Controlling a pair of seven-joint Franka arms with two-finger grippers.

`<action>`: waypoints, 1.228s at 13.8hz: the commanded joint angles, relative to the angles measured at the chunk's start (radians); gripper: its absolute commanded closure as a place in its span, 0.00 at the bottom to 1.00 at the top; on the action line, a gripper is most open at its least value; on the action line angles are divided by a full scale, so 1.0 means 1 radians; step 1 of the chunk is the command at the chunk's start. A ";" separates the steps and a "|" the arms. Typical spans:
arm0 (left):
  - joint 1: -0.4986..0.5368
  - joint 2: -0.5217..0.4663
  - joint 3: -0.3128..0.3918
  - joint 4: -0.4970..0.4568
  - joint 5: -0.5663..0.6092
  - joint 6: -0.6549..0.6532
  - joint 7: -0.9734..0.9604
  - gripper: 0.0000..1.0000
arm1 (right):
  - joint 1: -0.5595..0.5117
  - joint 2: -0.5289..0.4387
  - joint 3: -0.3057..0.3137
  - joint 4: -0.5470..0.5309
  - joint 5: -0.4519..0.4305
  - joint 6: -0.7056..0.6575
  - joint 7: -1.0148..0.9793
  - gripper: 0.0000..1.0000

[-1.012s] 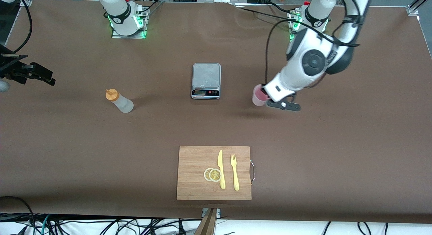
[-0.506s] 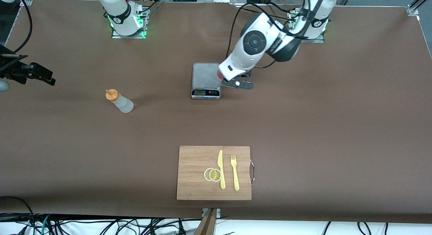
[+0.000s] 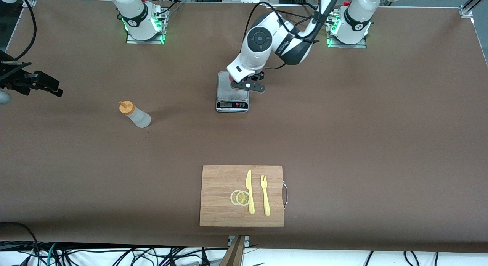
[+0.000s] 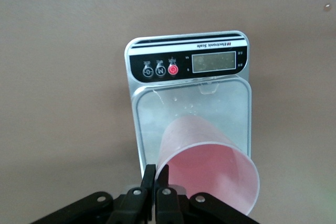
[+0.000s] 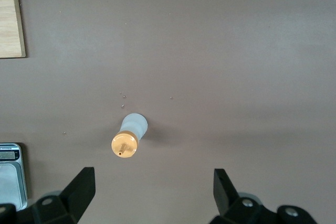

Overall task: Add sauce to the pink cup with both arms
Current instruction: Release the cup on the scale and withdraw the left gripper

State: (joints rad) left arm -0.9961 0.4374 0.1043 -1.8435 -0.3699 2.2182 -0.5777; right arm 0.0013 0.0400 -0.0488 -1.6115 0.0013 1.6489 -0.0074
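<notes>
High front camera faces the robots; wrist cameras look down (both catching the scale [image 4: 190, 98]).

Translucent plastic pink cup [image 4: 210, 169], brushed-metal scale [image 4: 190, 108], matt table [image 3: 381, 144].

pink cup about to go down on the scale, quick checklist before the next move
1. Grip on the pink cup: the left gripper pinches its rim, jaws shut on the wall. Ok.
2. Cup over the scale: the left wrist view shows the platform under it. Ok.
3. Cup standing on the platform: contact is hidden. Cannot tell.
4. Cup upright: it looks tilted in the left wrist view. Cannot tell.
5. Squeeze bottle standing, orange cap on, toward the right arm's end of the table. Ok.
6. Right gripper ready: jaws open, over the table near the bottle, not yet holding it. Ok.
</notes>
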 commanded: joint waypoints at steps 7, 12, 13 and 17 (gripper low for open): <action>-0.044 0.070 0.018 0.067 -0.023 0.011 -0.016 0.96 | -0.003 -0.002 -0.002 0.007 0.017 -0.009 -0.013 0.00; -0.030 0.057 0.026 0.082 -0.024 0.005 -0.008 0.00 | -0.003 0.004 -0.002 0.005 0.017 -0.008 -0.013 0.00; -0.029 0.046 0.026 0.090 -0.026 -0.002 -0.014 0.00 | -0.003 0.006 -0.002 0.005 0.017 -0.008 -0.013 0.00; 0.019 -0.055 0.032 0.113 -0.047 -0.102 -0.010 0.00 | 0.000 0.041 0.001 -0.001 0.016 -0.014 -0.136 0.00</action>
State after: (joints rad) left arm -1.0079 0.4548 0.1321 -1.7411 -0.3856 2.1934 -0.5932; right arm 0.0022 0.0585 -0.0481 -1.6162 0.0016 1.6455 -0.0491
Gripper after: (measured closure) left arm 0.176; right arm 0.000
